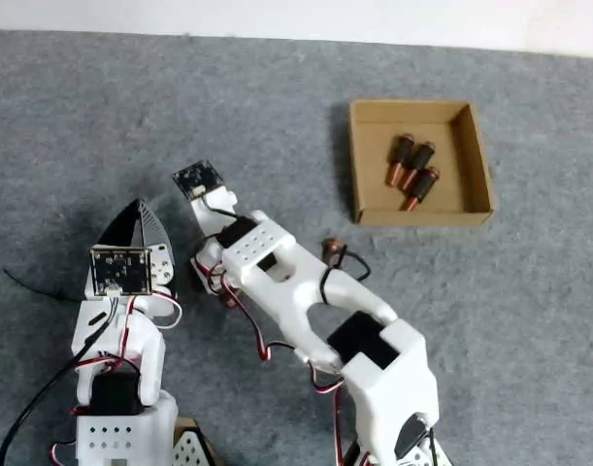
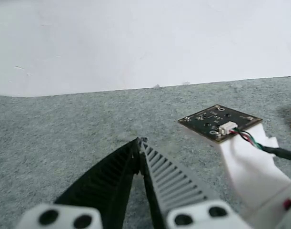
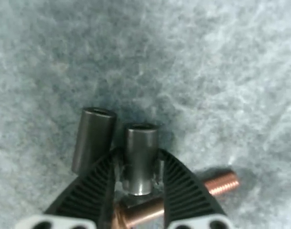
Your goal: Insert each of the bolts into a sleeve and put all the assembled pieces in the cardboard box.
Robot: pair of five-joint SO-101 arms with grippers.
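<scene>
My right gripper point(image 3: 138, 162) points down at the grey mat and is shut on a dark upright sleeve point(image 3: 140, 157). A second dark sleeve point(image 3: 94, 140) stands just beside it, outside the fingers. A copper bolt point(image 3: 221, 183) lies flat on the mat, running under the fingers. In the high view the right arm point(image 1: 277, 272) covers this spot, with a bit of copper point(image 1: 228, 296) showing at its edge. Another copper bolt point(image 1: 329, 249) lies by the arm's far side. My left gripper point(image 1: 136, 225) point(image 2: 140, 141) is shut and empty. The cardboard box point(image 1: 359, 165) holds three assembled pieces point(image 1: 412, 170).
The right arm's camera board point(image 1: 199, 180) point(image 2: 219, 121) stands close to the left gripper's tip. Loose wires point(image 1: 257, 335) hang along both arms. The white wall edge runs along the far side of the mat.
</scene>
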